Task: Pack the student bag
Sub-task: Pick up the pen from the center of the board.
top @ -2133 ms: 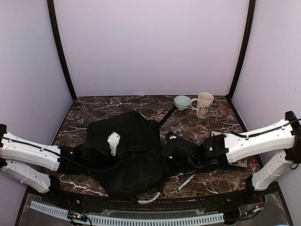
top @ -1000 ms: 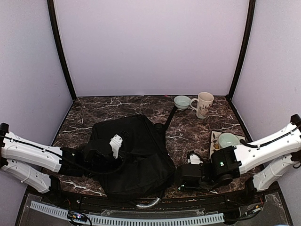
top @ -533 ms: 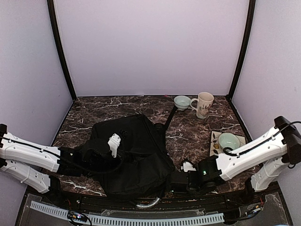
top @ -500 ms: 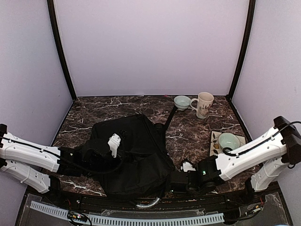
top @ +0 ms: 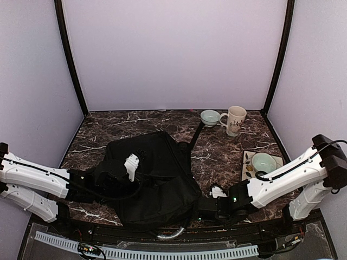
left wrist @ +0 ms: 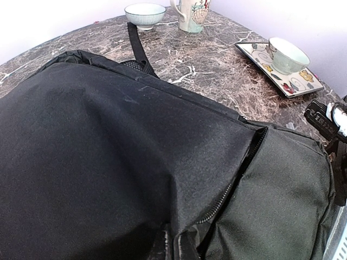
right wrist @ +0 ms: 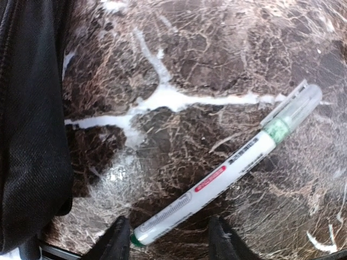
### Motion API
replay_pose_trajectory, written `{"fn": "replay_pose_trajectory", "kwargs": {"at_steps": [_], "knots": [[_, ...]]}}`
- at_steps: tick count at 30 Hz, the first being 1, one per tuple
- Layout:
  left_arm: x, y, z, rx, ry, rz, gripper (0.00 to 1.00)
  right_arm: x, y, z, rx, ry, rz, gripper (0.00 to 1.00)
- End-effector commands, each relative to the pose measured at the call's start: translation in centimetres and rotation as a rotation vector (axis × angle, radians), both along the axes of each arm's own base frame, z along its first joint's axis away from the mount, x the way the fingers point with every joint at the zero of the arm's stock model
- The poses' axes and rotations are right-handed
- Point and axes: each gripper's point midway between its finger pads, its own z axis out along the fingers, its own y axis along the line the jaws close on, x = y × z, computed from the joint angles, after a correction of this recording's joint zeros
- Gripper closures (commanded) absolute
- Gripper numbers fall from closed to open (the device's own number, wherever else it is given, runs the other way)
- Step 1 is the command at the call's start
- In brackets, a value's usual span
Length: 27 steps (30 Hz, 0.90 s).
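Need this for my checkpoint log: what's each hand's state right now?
Left hand: closed, pinching the student bag fabric.
Right hand: open, straddling the pen end, not gripping.

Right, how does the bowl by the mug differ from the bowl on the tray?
The mug-side bowl: on bare table, at the back, whitish with a dark rim. The tray bowl: on a patterned tray, nearer the front, plain pale green. Both stand upright.
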Motion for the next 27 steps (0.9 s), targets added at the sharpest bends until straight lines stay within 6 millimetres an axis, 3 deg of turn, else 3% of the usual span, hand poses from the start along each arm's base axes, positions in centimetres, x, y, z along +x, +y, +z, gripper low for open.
{"fn": "replay_pose_trajectory", "kwargs": {"at_steps": [1, 5, 9, 21, 27], "knots": [[0.9, 0.1, 2.0, -0.065, -0.044, 0.044, 1.0, -0.4, -0.6, -1.2, -0.016, 0.032, -0.009, 0.58], [0.9, 0.1, 2.0, -0.065, -0.045, 0.04, 1.0, -0.3, -1.3, -1.1, -0.038, 0.022, -0.01, 0.72], [0.9, 0.1, 1.9, -0.059, -0.043, 0.038, 1.0, -0.2, -1.8, -0.8, -0.063, 0.005, -0.011, 0.79], [0.5, 0.1, 2.4, -0.083, -0.04, 0.018, 1.0, -0.1, -3.0, 2.1, -0.128, -0.06, -0.017, 0.9], [0.4, 0.3, 2.0, -0.083, -0.04, 0.015, 1.0, -0.5, -3.2, 1.4, -0.102, -0.043, -0.006, 0.88]]}}
